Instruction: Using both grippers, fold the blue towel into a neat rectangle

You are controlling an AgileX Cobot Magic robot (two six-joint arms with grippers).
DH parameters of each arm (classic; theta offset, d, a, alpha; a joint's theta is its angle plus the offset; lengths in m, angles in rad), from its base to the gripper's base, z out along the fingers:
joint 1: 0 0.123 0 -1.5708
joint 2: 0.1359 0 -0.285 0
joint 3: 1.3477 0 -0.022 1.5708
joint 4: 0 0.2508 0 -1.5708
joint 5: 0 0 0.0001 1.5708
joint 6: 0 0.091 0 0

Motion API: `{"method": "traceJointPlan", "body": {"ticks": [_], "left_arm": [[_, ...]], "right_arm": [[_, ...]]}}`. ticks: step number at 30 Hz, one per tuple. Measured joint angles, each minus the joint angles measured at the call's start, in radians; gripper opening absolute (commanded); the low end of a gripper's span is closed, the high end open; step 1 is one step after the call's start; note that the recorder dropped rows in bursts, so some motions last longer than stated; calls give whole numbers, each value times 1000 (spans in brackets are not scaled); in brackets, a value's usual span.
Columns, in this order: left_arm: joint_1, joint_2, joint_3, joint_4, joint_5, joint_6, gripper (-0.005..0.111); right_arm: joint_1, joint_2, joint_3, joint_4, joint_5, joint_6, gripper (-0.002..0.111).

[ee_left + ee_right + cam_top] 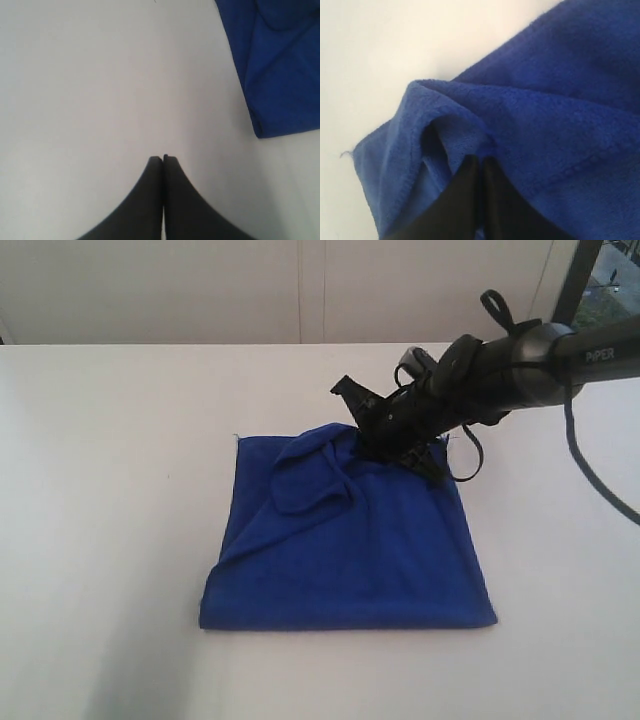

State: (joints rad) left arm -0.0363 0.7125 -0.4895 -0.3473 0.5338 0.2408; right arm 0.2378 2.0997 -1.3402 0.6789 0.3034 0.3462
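Nearest the exterior camera, the blue towel (350, 550) is seen with its thick front edge lying flat on the white bench (100, 500). The cloth is spread toward the far side, where a rumpled flap is heaped left of centre. At that far edge the right gripper (481, 159) is pressed together on a raised pleat of the terry. Its tips are buried in the fold and cloth is judged to be pinched between them, though how many layers are caught cannot be told. A loose thread (342, 154) marks a corner close by. The left gripper (164, 157) is closed on nothing and hangs over bare bench, with one towel corner off to its side; it is not seen in the exterior view. For the fold to come out square, the pinched edge should be raised only a little and should not be dragged alone — a pull from one point is likely to skew the cloth and deepen the heap. The left gripper would best be brought to the far left corner first, opened, and closed on the matching edge. Both holds could then be carried together, level and at one pace, toward the front edge. The rumpled flap should be drawn flat as tension is taken up, and the edges should be laid in line before either hold is released.
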Motion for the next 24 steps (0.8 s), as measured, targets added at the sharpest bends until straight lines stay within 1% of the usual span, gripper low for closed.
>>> {"method": "traceJointPlan", "body": {"ticks": [3,6,8,11,14,17,22,24], "left_arm": [[0,0,0,0,11,0,0],[0,0,2,0,33,2,0],[-6,0,6,-7,38,11,0],[-26,7,10,-67,45,60,0],[-31,45,10,-245,45,166,0],[-33,120,12,-511,27,344,0],[-36,298,12,-929,-1,676,0],[-52,382,12,-1088,-7,811,0]], "right_arm": [[0,-24,0,-13,0,-138,0],[-4,-60,0,-68,18,-244,0],[-13,-83,0,-136,46,-273,0],[-33,-117,0,-274,89,-290,0],[-43,-142,0,-406,132,-296,0],[-47,-149,0,-485,171,-298,0],[-47,-149,0,-508,189,-303,0],[-47,-149,0,-510,189,-303,0]]}}
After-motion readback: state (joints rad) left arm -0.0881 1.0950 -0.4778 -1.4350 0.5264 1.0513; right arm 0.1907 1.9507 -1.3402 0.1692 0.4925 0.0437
